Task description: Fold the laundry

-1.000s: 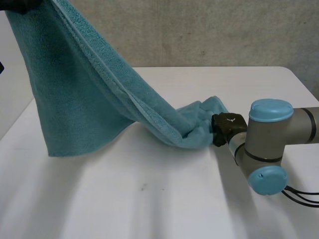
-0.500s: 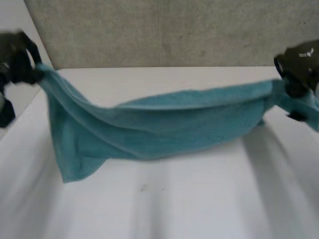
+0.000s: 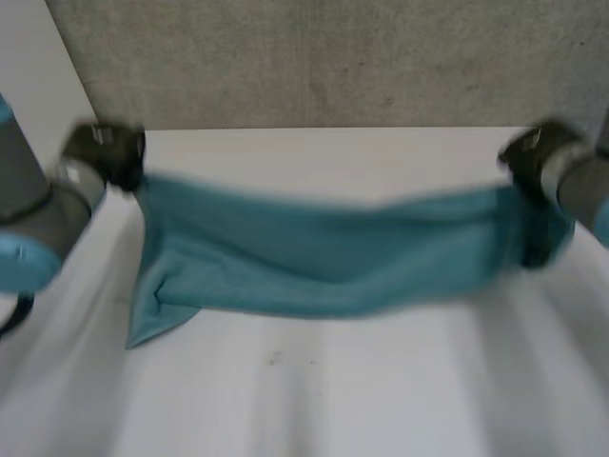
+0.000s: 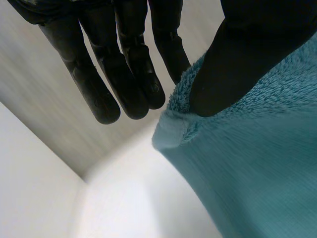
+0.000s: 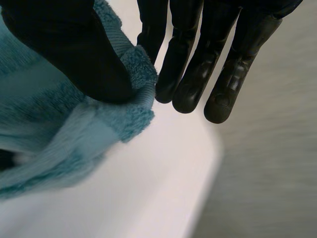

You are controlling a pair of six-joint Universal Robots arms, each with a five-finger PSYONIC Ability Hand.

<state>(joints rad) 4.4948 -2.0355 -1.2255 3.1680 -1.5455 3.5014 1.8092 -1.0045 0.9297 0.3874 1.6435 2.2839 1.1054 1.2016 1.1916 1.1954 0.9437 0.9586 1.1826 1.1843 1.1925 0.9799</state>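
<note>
A teal fleece towel hangs stretched between my two hands above the white table, sagging in the middle, its lower left corner touching the table. My left hand pinches the towel's upper left corner; in the left wrist view its thumb presses the towel against a finger. My right hand holds the upper right corner; in the right wrist view its thumb clamps the towel against a finger.
A grey wall rises behind the table's far edge. The table's left edge and floor lie beyond my left arm. Bare tabletop spreads in front of the towel.
My left hand has come lower, my right hand has risen, and the towel is pulled out wider and flatter between them. A second ago my left hand held it high while my right grasped it low on the table.
</note>
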